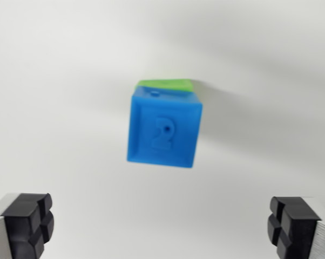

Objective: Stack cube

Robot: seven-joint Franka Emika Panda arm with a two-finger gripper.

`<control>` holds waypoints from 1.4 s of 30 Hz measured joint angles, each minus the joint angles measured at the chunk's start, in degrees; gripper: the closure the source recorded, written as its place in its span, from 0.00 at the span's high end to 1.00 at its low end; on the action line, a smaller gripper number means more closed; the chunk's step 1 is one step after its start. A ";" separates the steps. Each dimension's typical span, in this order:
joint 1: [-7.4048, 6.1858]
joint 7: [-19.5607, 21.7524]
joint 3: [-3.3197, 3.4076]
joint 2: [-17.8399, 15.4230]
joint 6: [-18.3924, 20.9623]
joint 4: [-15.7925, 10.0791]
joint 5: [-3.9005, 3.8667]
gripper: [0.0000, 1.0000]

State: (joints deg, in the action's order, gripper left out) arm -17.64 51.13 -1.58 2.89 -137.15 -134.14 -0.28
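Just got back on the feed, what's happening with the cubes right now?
The tool is open and holds nothing; its fingers show at both lower corners of the wrist view. The blue cube, marked with a 2, sits on the green cube on the white surface. The stack looks done.

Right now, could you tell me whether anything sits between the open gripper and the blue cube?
Nothing visible does. The gripper is open and holds nothing, its fingers at the bottom corners of the wrist view. Only bare white surface lies between them and the blue cube, which sits over a green cube.
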 joint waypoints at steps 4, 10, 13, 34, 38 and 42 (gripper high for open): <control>0.00 -0.05 0.00 -1.84 2.70 0.87 0.06 1.00; 0.00 -0.11 0.00 -4.22 6.48 2.32 0.14 1.00; 0.00 -0.14 0.00 -5.29 8.32 3.11 0.16 1.00; 0.00 -0.24 0.00 -9.80 18.87 9.12 0.26 1.00; 0.00 -0.25 0.00 -10.27 20.24 10.00 0.26 1.00; 0.00 -0.26 0.00 -10.58 21.33 10.83 0.27 1.00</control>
State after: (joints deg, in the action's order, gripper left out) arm -17.64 50.88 -1.58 -7.69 -115.82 -123.31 -0.01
